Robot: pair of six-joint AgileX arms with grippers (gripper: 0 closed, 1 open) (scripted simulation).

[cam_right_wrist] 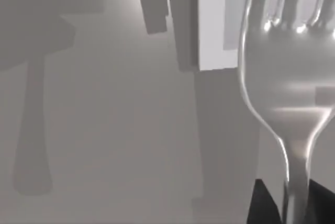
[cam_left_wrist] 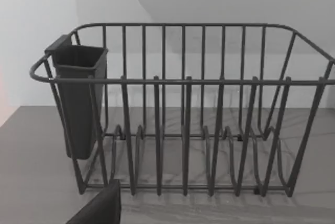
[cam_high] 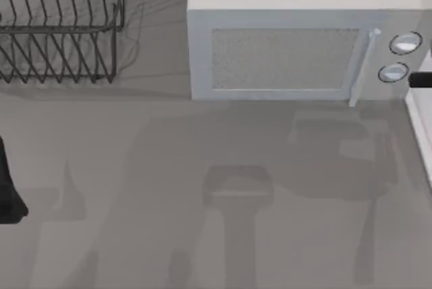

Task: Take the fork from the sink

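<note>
Fork sits close before the right wrist camera, tines up, its neck running down between the right gripper's dark fingers, apparently clamped; step judged as carry after lift, next needing a steady move over the counter.

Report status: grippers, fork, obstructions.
Right gripper shut on fork, held above the counter. Left arm parked at the top view's left edge, facing dish rack. Nothing obstructing.

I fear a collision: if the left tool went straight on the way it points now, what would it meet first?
Most likely the dish rack, at its front wires near the middle. The left tool faces it squarely, though depth is unclear.
</note>
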